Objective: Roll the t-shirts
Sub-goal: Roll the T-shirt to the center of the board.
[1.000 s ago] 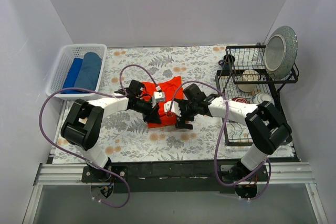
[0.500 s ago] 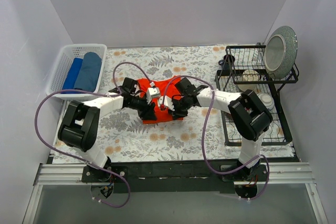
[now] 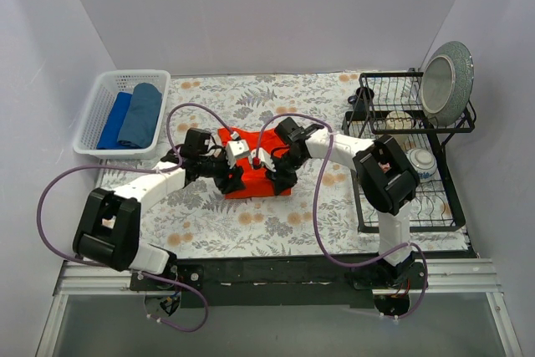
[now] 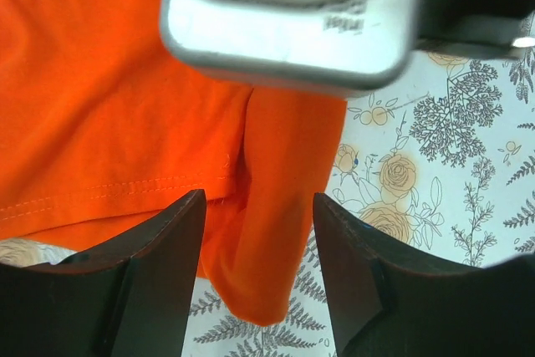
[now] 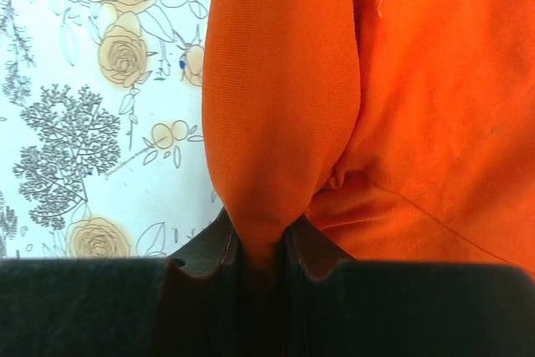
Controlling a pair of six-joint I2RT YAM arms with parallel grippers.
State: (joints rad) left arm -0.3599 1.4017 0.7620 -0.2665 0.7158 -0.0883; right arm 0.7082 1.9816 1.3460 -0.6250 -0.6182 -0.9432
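Observation:
The orange-red t-shirt (image 3: 255, 186) lies partly folded in the middle of the flowered table. My left gripper (image 3: 235, 178) is at its left side, and my right gripper (image 3: 272, 176) at its right. In the left wrist view the left gripper (image 4: 259, 277) is open, with a hanging fold of the orange shirt (image 4: 267, 206) loose between its dark fingers (image 4: 150, 282). In the right wrist view the right gripper (image 5: 263, 248) is shut on a pinched fold of the orange shirt (image 5: 284, 106). A royal blue t-shirt (image 3: 114, 120) and a teal-blue t-shirt (image 3: 142, 112) lie rolled in the white basket (image 3: 94, 98).
A black dish rack (image 3: 401, 198) stands at the right edge with a grey plate (image 3: 447, 73) upright in it and a white bowl (image 3: 422, 159). The white basket sits at the back left. Purple cables loop over both arms.
My left gripper has opened and let go of the orange fold. My right gripper has shut on a fold. Both arms shifted a little to the left.

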